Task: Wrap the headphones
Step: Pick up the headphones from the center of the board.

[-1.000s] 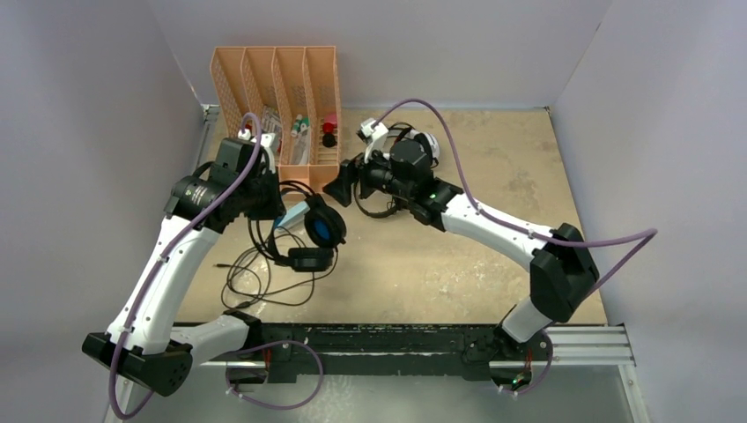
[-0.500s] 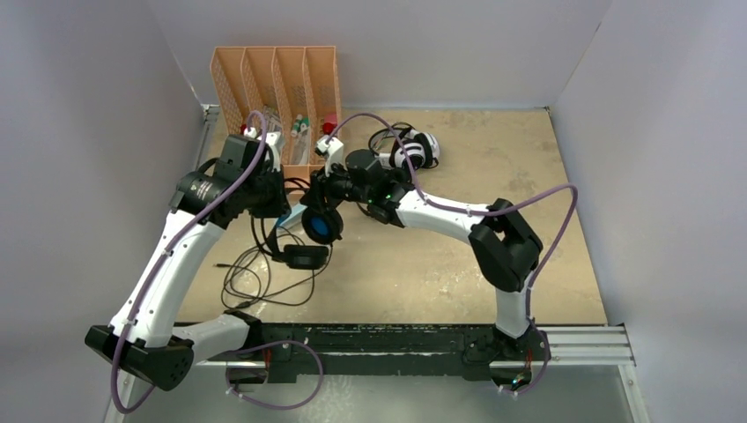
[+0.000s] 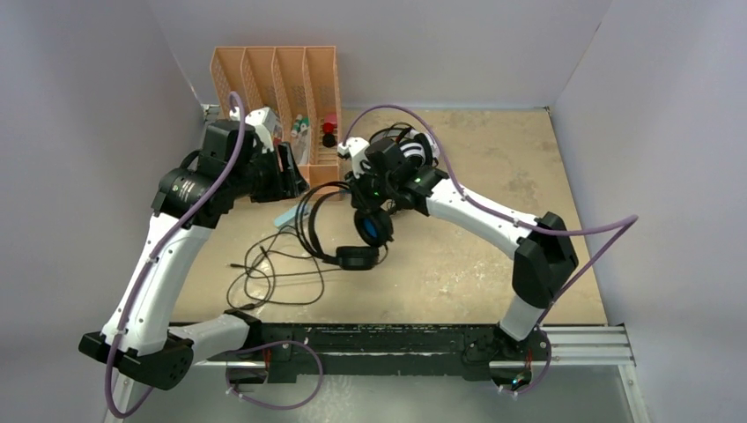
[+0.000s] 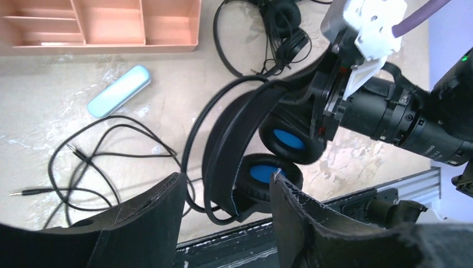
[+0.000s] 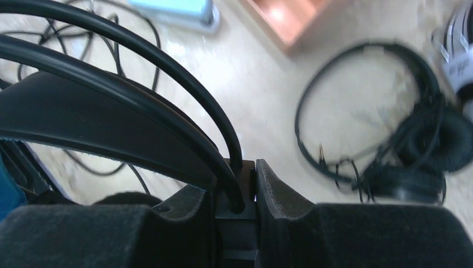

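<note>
Now | right claw (image 5: 233, 190) pinches headphones (image 4: 234, 131) band | left claw (image 4: 226, 181) agape near organizer (image 3: 264, 63)

Plain pale grey walls (image 3: 440, 44) are enclosing a scuffed, stained tan tabletop (image 3: 493, 264) on three sides, with an orange slotted organizer (image 3: 275, 66) standing at its far-left corner under even light.

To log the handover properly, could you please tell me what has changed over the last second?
The right gripper closed on the band of the blue-cupped headset and carried it rightward. The left gripper backed off toward the organizer and stands open. The white-and-black headset and the loose cable on the table stayed about where they were.
</note>
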`<state>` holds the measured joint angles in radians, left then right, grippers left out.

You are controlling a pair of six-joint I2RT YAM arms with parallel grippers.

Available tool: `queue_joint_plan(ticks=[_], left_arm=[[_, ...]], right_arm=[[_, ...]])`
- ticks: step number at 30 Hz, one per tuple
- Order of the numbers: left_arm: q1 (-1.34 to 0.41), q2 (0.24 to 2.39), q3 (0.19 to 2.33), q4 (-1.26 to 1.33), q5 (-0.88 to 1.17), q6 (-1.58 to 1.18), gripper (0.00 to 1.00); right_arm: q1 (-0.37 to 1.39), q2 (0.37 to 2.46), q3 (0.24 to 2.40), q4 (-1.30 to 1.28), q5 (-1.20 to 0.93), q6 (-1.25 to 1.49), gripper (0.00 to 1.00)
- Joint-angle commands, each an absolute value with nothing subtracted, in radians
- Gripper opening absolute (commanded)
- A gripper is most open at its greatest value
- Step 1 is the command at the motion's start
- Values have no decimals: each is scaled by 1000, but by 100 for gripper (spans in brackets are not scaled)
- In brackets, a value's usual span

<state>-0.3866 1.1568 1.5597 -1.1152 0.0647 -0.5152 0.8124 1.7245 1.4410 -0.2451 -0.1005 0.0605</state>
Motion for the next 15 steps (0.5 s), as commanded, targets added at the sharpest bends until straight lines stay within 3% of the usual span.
queue_joint_plan(ticks=[1, 5, 10, 11, 15], left_arm=[[-382, 1156, 1549, -1026, 53, -557, 57], [-409, 1221, 1455, -982, 24, -536, 68], [-668, 1314, 1467, -931, -243, -578, 74], [-696, 1319, 1455, -907, -264, -587, 80], [-740, 1301, 1367, -794, -261, -639, 85]], right_arm=[[760, 1626, 1474, -528, -134, 9, 0], [707, 1660, 1561, -681, -159, 23, 0], [683, 1719, 1641, -761, -167, 41, 0], [683, 1725, 1650, -766, -177, 45, 0], [683, 1731, 1671, -760, -216, 61, 0]])
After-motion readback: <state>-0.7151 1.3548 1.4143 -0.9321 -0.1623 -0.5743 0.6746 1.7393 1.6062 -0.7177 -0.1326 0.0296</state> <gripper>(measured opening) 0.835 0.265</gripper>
